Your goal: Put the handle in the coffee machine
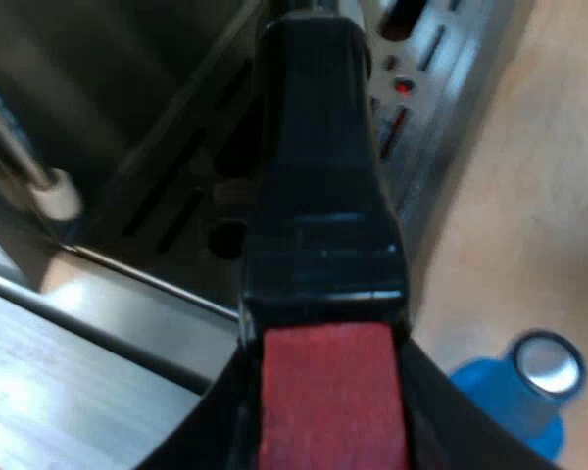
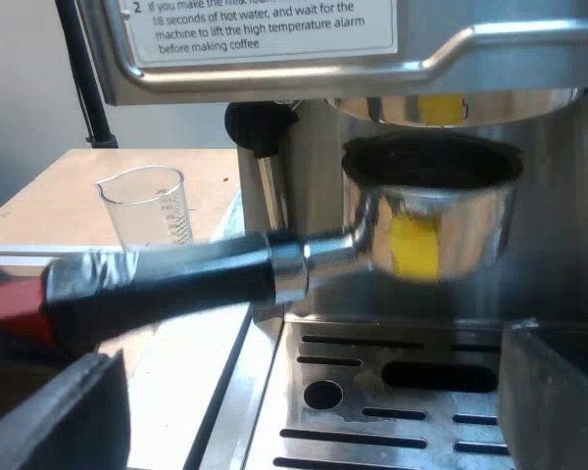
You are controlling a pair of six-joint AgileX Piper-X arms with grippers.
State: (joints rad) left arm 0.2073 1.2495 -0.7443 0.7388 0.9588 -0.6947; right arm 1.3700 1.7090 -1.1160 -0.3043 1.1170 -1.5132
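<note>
Under the brew head of the coffee machine [image 2: 470, 59], a metal holder [image 2: 431, 220] hangs with its cup just below the head's ring, above the drip tray [image 2: 392, 392] and touching neither. Its dark handle [image 2: 167, 279] sticks out away from the machine's front and finishes in a red end [image 1: 328, 397].

The left gripper [image 1: 323, 431] has its fingers [image 1: 433, 411] clamped on either side of that red end. The right gripper [image 2: 309, 406] waits low at the machine's front with its fingers [image 2: 49, 416] wide apart and holding nothing.

The step in hand looks like lining the cup up under the head (it is not seated yet). The next move probably calls for a lift straight up into the ring, then a swing of the handle to lock it.

A clear measuring glass [image 2: 147, 206] stands on the surface [image 1: 529, 196] beside the machine, past its steam wand [image 2: 271, 186]. A blue tamper [image 1: 519, 387] stands near the machine's base.

A label [image 2: 265, 24] on the machine's front partly reads: "2 If you make the milk… 18 seconds of hot water, and wait for the machine to lift the high temperature alarm before making coffee". The glass's markings cannot be read.
</note>
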